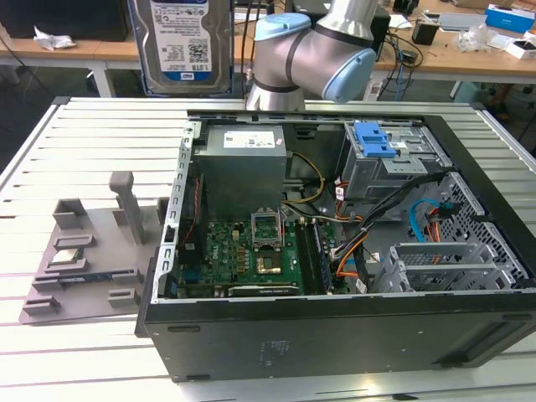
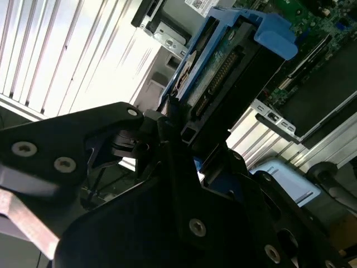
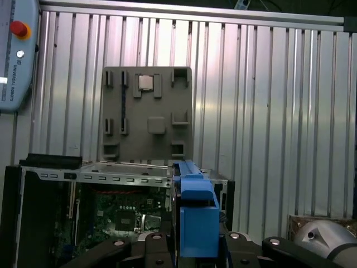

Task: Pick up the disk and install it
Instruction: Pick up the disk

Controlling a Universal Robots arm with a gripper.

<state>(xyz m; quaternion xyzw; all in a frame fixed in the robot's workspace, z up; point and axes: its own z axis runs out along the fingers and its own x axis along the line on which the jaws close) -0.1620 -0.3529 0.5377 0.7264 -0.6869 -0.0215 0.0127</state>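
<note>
Blue-framed disk [image 2: 223,61] clamped in black gripper [image 2: 181,131], closed tight on its end, near computer case [image 1: 335,335]

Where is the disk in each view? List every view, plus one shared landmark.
Exterior view: the disk upright beside the arm, label facing the camera.
Second wrist view: disk close up, connector end showing, blue frame around it.
First wrist view: disk edge-on, blue frame before the case.
Shared landmark: the green motherboard.
</note>
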